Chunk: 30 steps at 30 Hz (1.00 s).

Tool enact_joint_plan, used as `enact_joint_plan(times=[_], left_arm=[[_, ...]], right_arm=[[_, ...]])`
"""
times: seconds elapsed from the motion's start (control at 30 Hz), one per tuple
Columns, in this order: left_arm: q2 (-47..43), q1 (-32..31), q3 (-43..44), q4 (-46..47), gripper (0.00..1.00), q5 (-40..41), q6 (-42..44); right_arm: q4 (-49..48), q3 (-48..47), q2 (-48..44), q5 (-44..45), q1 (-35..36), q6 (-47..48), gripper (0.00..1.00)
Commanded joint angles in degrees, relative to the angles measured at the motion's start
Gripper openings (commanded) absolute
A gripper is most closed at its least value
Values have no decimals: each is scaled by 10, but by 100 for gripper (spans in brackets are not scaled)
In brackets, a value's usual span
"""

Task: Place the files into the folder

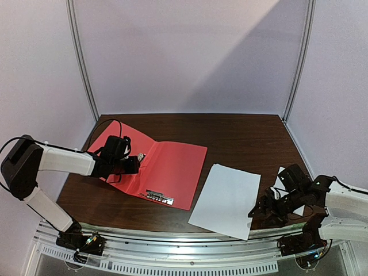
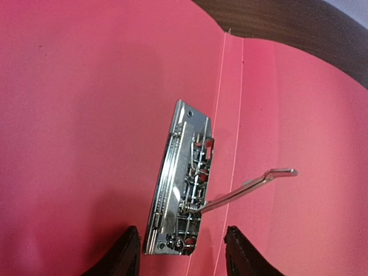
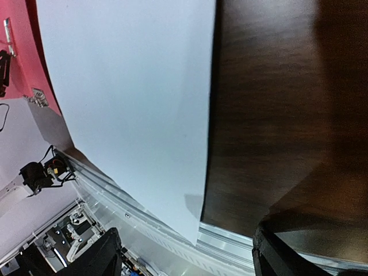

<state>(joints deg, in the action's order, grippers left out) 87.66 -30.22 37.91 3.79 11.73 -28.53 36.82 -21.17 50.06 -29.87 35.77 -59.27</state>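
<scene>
My left gripper [image 2: 181,230] hangs half-spread over the open red folder [image 1: 172,167], left of centre in the overhead view. Its fingers sit astride the lower end of the metal clip [image 2: 181,178]. Only their tips show at the bottom edge, so I cannot tell if they touch it. My right gripper [image 3: 187,233] stands wide and empty over the table [image 1: 241,138] edge, by the large sheet [image 1: 226,198]. The small sheet [image 1: 281,179] is mostly hidden behind my right arm.
</scene>
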Motion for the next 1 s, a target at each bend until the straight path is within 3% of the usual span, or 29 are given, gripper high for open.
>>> enact_joint_plan(times=[0.0, 0.47, 0.63, 0.97], left_arm=[[-17, -5, -12, 9, 50, -5, 2], [-32, -5, -13, 0, 50, 0, 1], [-36, -5, -13, -2, 50, 3, -1], [-35, -5, -10, -4, 50, 2, -2]], right_arm=[[-72, 59, 4, -6, 41, -68, 77], [-12, 17, 31, 5, 104, -69, 74], [-49, 27, 28, 8, 147, -103, 73], [-168, 63, 45, 31, 155, -135, 64]])
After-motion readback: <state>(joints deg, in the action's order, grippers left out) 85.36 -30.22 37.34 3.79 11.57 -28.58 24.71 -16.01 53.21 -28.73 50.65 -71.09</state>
